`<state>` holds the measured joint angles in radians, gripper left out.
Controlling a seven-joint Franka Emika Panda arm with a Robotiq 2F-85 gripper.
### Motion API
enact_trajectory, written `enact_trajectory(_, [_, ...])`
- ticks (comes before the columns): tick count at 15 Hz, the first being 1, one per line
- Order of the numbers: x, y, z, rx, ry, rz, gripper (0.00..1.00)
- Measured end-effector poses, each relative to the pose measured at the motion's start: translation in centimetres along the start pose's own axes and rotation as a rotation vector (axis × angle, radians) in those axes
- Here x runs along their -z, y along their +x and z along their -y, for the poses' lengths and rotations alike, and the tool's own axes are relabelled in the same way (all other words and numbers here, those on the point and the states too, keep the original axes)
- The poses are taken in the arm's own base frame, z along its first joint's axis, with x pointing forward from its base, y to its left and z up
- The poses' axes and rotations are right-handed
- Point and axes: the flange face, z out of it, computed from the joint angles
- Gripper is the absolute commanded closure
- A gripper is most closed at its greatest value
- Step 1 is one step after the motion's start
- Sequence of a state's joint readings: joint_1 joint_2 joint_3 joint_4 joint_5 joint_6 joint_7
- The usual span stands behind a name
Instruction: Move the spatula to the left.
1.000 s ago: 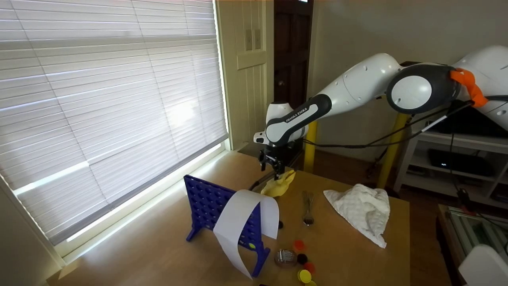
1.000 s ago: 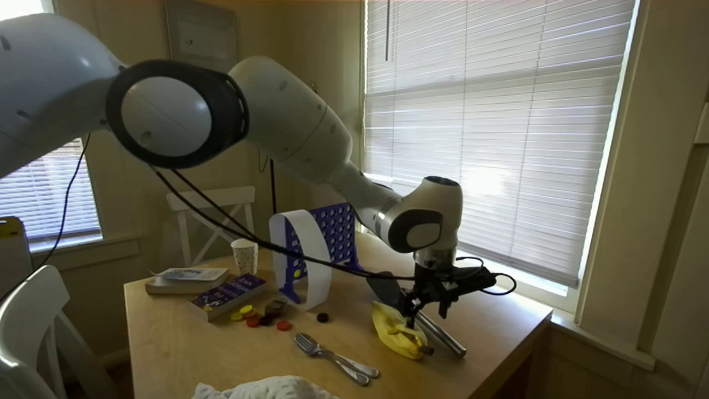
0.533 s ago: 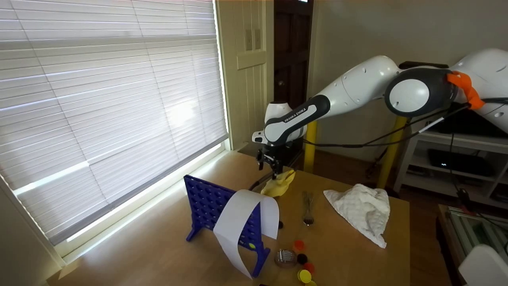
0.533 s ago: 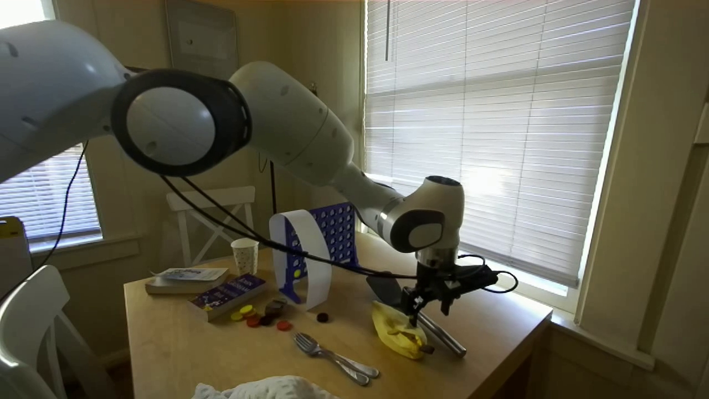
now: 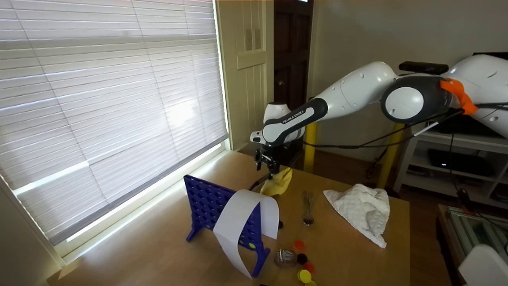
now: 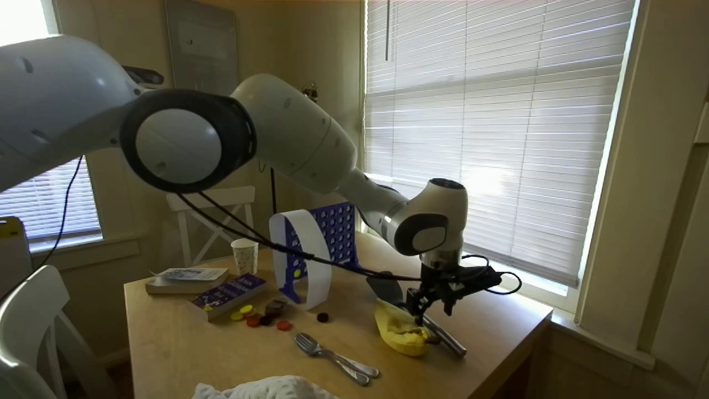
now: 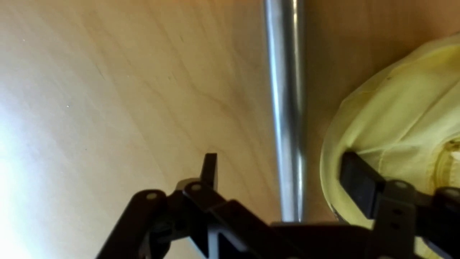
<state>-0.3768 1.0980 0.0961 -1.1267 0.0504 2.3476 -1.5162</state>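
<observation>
Clearly, the claw (image 7: pixel 284 176) stands with its fingers spread well apart in the wrist view, one tip over the bare table (image 7: pixel 136 100) at lower centre, the other overlapping a soft yellow object (image 7: pixel 399 118) at the right; whether that tip presses on it I cannot tell. Between the two tips, with a gap showing on either side, runs the steel handle of the spatula (image 7: pixel 286 108), dropping from the top edge to the lower middle. In an exterior view the spatula lies on the table right of centre, its dark blade (image 6: pixel 384 288) to the upper left, its handle slanting down to the right just behind the yellow object, while the arm (image 6: pixel 299 133) reaches over from the upper left. Farther out, at the lower middle of that frame, lies crossed cutlery (image 6: pixel 318 351), a fork (image 6: pixel 306 344) among it, with a black disc (image 6: pixel 323 317) just above. Left of the disc are yellow and red discs (image 6: pixel 246 309), a purple book (image 6: pixel 230 295) and a patterned paper cup (image 6: pixel 245 260). Near the centre stands a blue rack (image 6: pixel 338 227) with a white sheet of paper (image 6: pixel 314 255) bent over it. At the right of an exterior view lies a rumpled white cloth (image 5: pixel 365 210), and a window blind (image 5: pixel 119 79) fills much of the background in both exterior views
</observation>
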Motion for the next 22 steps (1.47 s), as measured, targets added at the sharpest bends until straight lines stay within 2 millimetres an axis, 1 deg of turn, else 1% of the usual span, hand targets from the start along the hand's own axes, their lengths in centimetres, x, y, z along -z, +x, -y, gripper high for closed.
enact_trajectory(1, [-0.2,-0.1,-0.1,-0.001,-0.002,0.000,0.08])
enact_trajectory(2, [-0.3,-0.1,-0.2,-0.002,-0.004,-0.001,0.09])
enact_trajectory(3, [-0.4,-0.2,-0.2,-0.004,-0.002,-0.002,0.08])
enact_trajectory(6, [-0.4,-0.2,-0.2,-0.020,0.030,-0.011,0.10])
enact_trajectory(9, [0.4,-0.1,-0.4,-0.052,0.068,-0.021,0.11])
enact_trajectory(14, [2.1,-0.3,-1.8,-0.086,0.035,-0.041,0.10])
enact_trajectory(16, [2.1,-0.6,-2.1,-0.091,0.025,-0.042,0.10])
enact_trajectory(18, [1.6,-1.0,-2.2,-0.094,0.022,-0.039,0.12])
enact_trajectory(20, [0.6,-1.4,-2.1,-0.098,0.026,-0.035,0.16])
enact_trajectory(21, [0.1,-1.6,-2.1,-0.100,0.029,-0.034,0.20])
enact_trajectory(22, [-0.5,-1.8,-2.0,-0.102,0.033,-0.033,0.32])
